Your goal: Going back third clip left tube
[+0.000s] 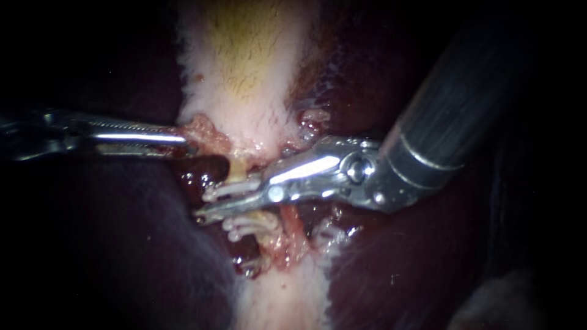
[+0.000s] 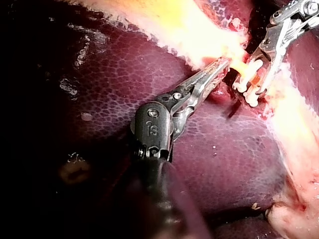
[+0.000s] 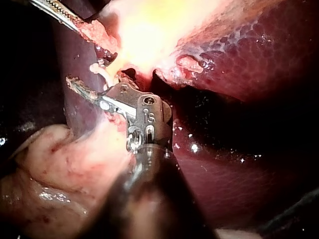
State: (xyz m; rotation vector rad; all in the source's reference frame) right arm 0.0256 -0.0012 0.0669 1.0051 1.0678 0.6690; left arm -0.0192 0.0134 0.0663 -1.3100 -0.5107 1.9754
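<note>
A pale yellow tube (image 1: 236, 169) runs down from the whitish gallbladder (image 1: 244, 73) between dark liver lobes. White clips sit across it, one higher (image 1: 227, 190) and more lower (image 1: 244, 227). My right instrument (image 1: 211, 208) comes in from the upper right; its slim metal jaws lie between those clips with a small gap, and they grip nothing. The left wrist view shows the same jaws (image 2: 255, 84) astride the tube (image 2: 245, 68) beside the clips. My left instrument (image 1: 181, 141) is shut on ragged red tissue (image 1: 202, 131) at the gallbladder's edge, also seen in its wrist view (image 2: 222, 65).
Dark red liver (image 1: 122, 244) surrounds the field on both sides. A second, reddish tube (image 1: 295, 227) lies just right of the clipped one. Raw, bloody tissue (image 1: 251, 263) sits below the clips. The right instrument's thick dark shaft (image 1: 452, 104) covers the upper right.
</note>
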